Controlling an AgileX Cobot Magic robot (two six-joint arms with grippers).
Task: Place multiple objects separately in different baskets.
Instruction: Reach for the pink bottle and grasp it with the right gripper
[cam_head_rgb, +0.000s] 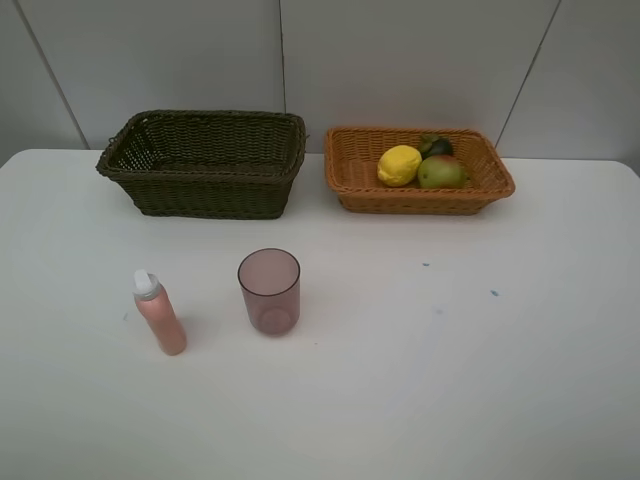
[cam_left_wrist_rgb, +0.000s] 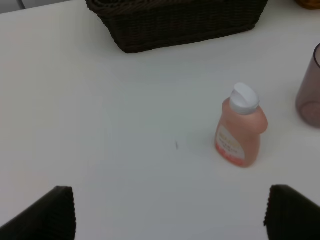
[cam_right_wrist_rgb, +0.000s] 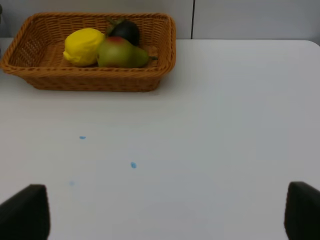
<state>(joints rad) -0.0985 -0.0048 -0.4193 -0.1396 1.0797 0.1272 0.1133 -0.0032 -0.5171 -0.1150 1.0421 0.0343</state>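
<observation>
The orange basket (cam_head_rgb: 345, 175) at the back right holds a yellow lemon (cam_head_rgb: 399, 165), a red-green pear (cam_head_rgb: 441, 172) and a dark mangosteen (cam_head_rgb: 436, 146). To its left stands the dark olive basket (cam_head_rgb: 205, 195), with nothing showing inside. On the table in front stand a pink white-capped bottle (cam_head_rgb: 160, 313) and a mauve cup (cam_head_rgb: 269, 291), both upright. Neither arm shows in the exterior view. My left gripper (cam_left_wrist_rgb: 172, 220) is open and high, well short of the bottle (cam_left_wrist_rgb: 239, 128). My right gripper (cam_right_wrist_rgb: 164, 215) is open, far from the orange basket (cam_right_wrist_rgb: 90, 80).
The white table (cam_head_rgb: 450, 380) runs back to a grey panelled wall. A few small blue specks (cam_right_wrist_rgb: 133, 165) mark the tabletop on the right. The cup's side (cam_left_wrist_rgb: 310, 90) shows beside the bottle in the left wrist view.
</observation>
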